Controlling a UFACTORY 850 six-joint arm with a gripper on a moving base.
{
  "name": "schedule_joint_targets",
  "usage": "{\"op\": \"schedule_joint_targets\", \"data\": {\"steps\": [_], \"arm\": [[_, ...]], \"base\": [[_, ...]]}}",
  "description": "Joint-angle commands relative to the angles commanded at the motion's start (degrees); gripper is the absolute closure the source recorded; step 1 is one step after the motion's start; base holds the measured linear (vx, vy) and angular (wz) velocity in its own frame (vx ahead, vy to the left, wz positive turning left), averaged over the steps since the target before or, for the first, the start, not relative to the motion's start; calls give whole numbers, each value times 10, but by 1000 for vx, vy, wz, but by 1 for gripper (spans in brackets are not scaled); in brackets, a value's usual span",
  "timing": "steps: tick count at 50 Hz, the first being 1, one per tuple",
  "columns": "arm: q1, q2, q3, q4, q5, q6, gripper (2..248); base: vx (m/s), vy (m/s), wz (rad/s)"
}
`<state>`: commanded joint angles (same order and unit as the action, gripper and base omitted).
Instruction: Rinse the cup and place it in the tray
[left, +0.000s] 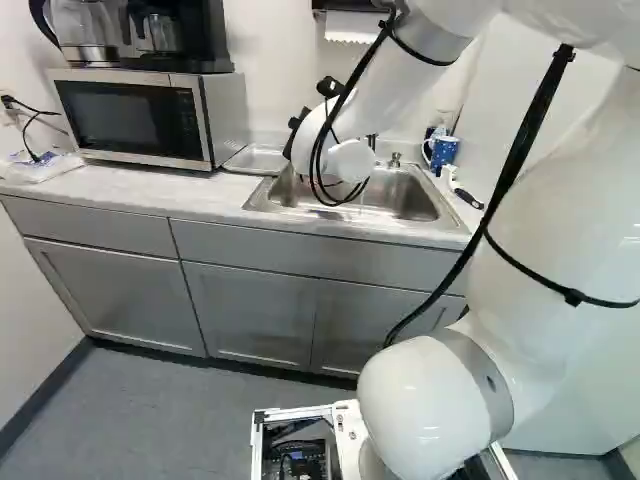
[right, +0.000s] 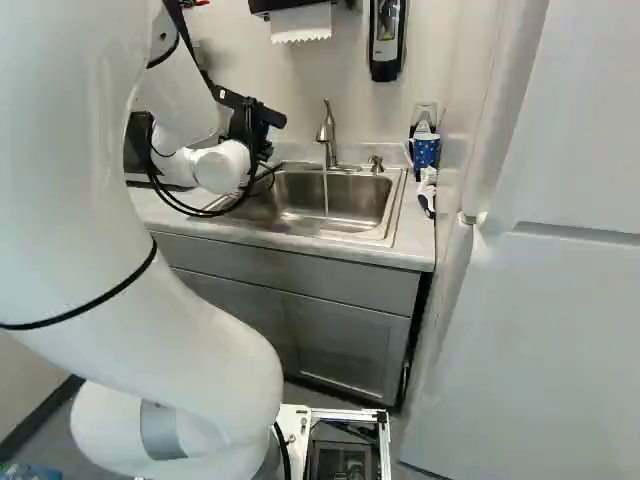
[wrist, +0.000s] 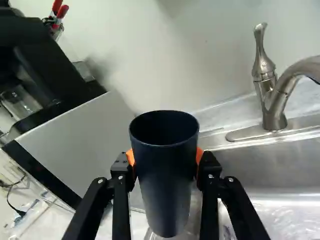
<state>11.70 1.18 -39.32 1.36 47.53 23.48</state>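
At the left end of the counter (left: 150, 190), the microwave (left: 140, 115) stands back against the wall and carries the coffee maker (left: 172, 38), which leaves the counter's front edge free for reaching past. Right beside it lies the tray (left: 256, 160), tucked between microwave and sink, presumably so that a wet cup has only a short way to travel and drips little.

Next comes the cup (wrist: 164, 185), dark and tapering, held off the counter near the sink's left end, on the tray's side. The fingers (wrist: 121, 180) are closed on it from two sides, their orange pads (wrist: 199, 155) pressing below the rim. That hold keeps the mouth clear, so water could enter or be poured out. It looks roughly upright; whether it is wet inside I cannot tell.

Further right is the sink (right: 350, 205), with a thin stream (right: 325, 192) falling from the faucet (right: 327, 135) well apart from the cup. If rinsing is still due, the cup must go right, under that water; if done, it needs lowering onto the tray, without knocking the microwave's side.

At the far right, the blue mug (right: 426, 151) stands by the wall, out of the arm's working space.
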Motion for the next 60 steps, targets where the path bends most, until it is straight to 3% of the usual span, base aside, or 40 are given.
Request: {"op": "schedule_joint_targets", "data": {"steps": [32,55,60], "arm": [[0,0,0,0,0,-193,125],[0,0,0,0,0,-193,125],[0,0,0,0,0,-207,125]], "base": [[0,0,0],[0,0,0],[0,0,0]]}}
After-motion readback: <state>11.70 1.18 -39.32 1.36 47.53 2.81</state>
